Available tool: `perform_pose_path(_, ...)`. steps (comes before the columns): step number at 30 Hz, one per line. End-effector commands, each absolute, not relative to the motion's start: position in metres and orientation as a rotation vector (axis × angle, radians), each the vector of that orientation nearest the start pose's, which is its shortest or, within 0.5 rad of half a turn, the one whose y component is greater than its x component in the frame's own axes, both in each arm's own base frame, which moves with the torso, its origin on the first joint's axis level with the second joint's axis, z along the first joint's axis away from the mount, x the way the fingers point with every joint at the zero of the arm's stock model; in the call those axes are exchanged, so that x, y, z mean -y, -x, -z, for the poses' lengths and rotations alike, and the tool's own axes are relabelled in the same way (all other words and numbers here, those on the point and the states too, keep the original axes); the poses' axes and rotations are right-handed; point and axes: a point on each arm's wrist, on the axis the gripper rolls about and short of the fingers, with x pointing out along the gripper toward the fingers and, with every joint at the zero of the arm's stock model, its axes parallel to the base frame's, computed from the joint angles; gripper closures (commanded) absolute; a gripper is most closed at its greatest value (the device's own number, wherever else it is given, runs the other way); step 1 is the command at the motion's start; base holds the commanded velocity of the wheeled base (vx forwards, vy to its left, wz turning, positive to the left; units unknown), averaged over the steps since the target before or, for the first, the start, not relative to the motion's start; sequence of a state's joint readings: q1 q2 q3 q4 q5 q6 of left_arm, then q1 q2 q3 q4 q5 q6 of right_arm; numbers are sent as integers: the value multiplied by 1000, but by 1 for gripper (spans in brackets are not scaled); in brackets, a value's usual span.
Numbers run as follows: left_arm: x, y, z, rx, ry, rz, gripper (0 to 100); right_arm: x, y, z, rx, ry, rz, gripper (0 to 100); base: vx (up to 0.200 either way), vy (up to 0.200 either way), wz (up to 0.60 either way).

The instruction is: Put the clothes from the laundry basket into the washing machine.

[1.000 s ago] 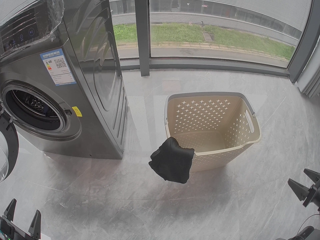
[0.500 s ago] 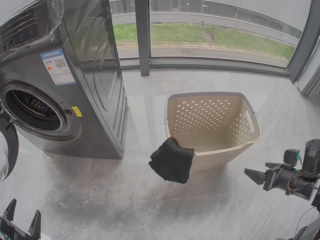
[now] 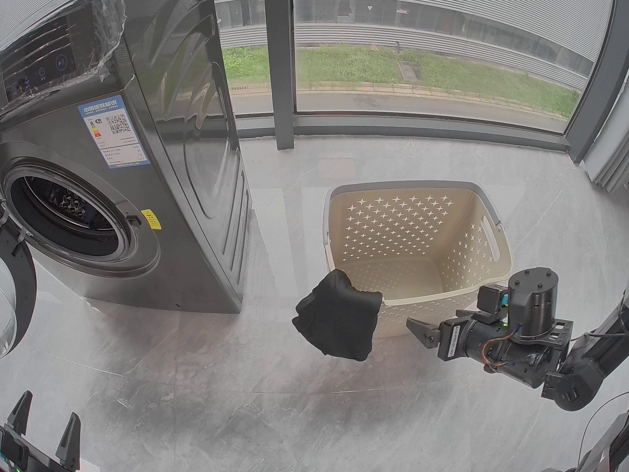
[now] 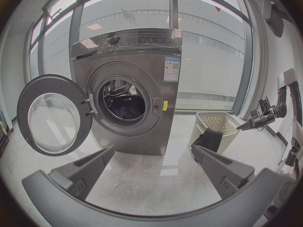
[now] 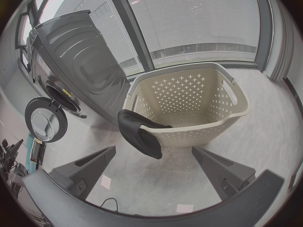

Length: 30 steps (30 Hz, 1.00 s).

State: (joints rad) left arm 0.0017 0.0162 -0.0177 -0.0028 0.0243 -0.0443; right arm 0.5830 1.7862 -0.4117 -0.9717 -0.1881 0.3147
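A black garment (image 3: 337,322) hangs over the front left corner of the beige laundry basket (image 3: 488,198); the basket's floor looks bare. My right gripper (image 3: 436,326) is open and empty, low in front of the basket and just right of the garment. The right wrist view has the garment (image 5: 139,133) ahead of the gripper's (image 5: 153,150) spread fingers. My left gripper (image 3: 42,421) stays open at the lower left. From the left wrist view the washing machine (image 4: 132,92) has its door (image 4: 53,114) swung open, with dark clothes (image 4: 124,106) in the drum.
The washing machine (image 3: 118,165) stands left of the basket with a strip of grey floor between them. Its open door (image 3: 13,296) juts out at the far left. A glass wall and a dark pillar (image 3: 278,54) run behind.
My right arm has swung in from the lower right edge, moving left along the basket's front toward the black garment. The garment, the basket and the left gripper are unchanged.
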Motion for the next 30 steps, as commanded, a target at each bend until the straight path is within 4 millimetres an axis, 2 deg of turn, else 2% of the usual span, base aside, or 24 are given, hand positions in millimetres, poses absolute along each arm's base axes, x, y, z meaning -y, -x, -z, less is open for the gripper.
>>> perform_pose_path(1, -1, 22, -76, -2, 44, -26, 0, -153, -236, -80, -470, -141, -325, 0, 0, 0, 0)
perform_pose_path(8, -1, 22, -76, -2, 44, -26, 0, -158, -237, -81, -463, -142, -337, 0, 0, 0, 0)
perform_pose_path(13, -1, 22, -76, -2, 44, -26, 0, -176, -243, -73, -473, -134, -370, 0, 0, 0, 0)
perform_pose_path(21, -1, 22, -76, -2, 44, -26, 0, -199, -266, -52, -491, -144, -358, 0, 0, 0, 0)
perform_pose_path(30, -1, 22, -76, -2, 44, -26, 0, -214, -285, -31, -479, -148, -360, 0, 0, 0, 0)
